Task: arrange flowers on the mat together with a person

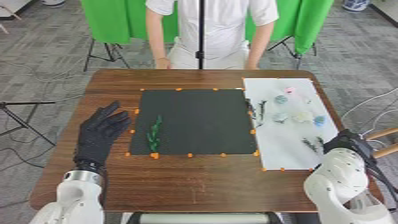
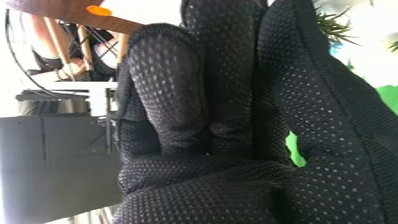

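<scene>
The right hand (image 1: 345, 142) was seen curled closed, nothing gripped; just left of it, the dark sprigs (image 1: 310, 145) were laid, well apart from the loosely spread left hand (image 1: 96, 132).

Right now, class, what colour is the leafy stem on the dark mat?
The leafy stem is green, seen best in the head view.

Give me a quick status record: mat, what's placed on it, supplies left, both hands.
Mat: dark square mat, edged with orange tabs
Placed: one slender green leafy sprig, on the mat's left part
Supplies: white rectangular sheet right of the mat, holding pink, white and blue flowers, plus dark sprigs
Left hand: black-gloved, left of the mat, open, empty
Right hand: black-gloved, by the sheet's right edge
</scene>
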Robot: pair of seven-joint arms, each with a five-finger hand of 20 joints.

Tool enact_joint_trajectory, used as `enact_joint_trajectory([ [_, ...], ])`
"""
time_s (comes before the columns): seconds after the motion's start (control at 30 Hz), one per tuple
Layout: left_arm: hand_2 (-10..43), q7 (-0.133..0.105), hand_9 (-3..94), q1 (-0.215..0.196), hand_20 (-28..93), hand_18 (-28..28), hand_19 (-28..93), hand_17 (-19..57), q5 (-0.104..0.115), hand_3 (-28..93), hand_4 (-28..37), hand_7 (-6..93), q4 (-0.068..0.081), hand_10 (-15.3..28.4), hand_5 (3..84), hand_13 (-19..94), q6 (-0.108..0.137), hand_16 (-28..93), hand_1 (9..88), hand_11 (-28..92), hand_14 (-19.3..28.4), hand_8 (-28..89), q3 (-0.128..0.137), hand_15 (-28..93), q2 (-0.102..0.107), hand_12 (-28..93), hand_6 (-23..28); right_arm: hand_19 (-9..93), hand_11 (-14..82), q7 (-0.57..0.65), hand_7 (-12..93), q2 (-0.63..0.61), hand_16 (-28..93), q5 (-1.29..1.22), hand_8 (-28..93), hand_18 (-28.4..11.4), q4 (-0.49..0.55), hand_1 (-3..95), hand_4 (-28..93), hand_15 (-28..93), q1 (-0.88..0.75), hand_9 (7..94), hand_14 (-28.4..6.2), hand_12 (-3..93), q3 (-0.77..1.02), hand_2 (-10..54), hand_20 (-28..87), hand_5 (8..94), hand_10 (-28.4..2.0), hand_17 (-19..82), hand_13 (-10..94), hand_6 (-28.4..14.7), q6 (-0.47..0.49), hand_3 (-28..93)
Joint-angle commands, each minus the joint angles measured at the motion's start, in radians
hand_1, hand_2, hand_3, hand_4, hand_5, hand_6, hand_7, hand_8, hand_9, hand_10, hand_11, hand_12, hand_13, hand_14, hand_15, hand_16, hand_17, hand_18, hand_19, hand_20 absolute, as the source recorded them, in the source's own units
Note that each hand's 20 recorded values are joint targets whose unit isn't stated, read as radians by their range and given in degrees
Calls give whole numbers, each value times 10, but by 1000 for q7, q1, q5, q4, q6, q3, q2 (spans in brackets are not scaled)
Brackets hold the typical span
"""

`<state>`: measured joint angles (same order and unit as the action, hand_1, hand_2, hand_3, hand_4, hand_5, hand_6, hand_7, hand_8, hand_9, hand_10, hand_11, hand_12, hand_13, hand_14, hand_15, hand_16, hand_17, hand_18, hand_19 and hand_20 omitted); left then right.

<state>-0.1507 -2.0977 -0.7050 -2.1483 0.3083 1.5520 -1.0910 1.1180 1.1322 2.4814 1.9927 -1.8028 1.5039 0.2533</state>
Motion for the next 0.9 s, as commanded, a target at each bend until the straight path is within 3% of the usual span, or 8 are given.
enact_joint_trajectory([
  [0.03,120,3,400,-5,-88,250,685,-60,4,761,-262,121,0,234,410,293,0,-130,238,322,283,-92,-3,587,-5,91,128,932,319,-12,180,1,145,50,-3,-185,-33,553,-283,664,-36,931,-73,186,-28,-95,139,870,-95,363,810,18,-90,619],
  [0.17,120,-8,401,-5,-87,250,685,-60,10,761,-261,121,0,235,411,294,4,-131,238,323,283,-93,-7,586,1,91,128,932,336,-22,184,-8,145,95,7,-187,-25,539,-283,674,-27,936,-74,186,-38,-95,162,880,-94,368,815,17,-163,639],
  [0.53,119,-10,400,-5,-88,249,685,-60,10,763,-261,121,1,233,410,294,5,-131,238,323,283,-92,-4,586,1,91,129,932,361,-49,192,-37,149,202,28,-188,30,515,-283,694,-2,937,-76,186,-44,-95,197,897,-97,373,820,5,-280,701],
  [0.9,120,-20,401,-20,-87,250,685,-60,16,762,-262,122,-14,233,410,294,18,-130,238,324,283,-93,16,587,16,91,128,932,374,-141,188,-1,152,116,40,-195,163,516,-283,704,117,937,-83,184,-184,-95,219,905,-105,372,820,-2,-229,722],
])
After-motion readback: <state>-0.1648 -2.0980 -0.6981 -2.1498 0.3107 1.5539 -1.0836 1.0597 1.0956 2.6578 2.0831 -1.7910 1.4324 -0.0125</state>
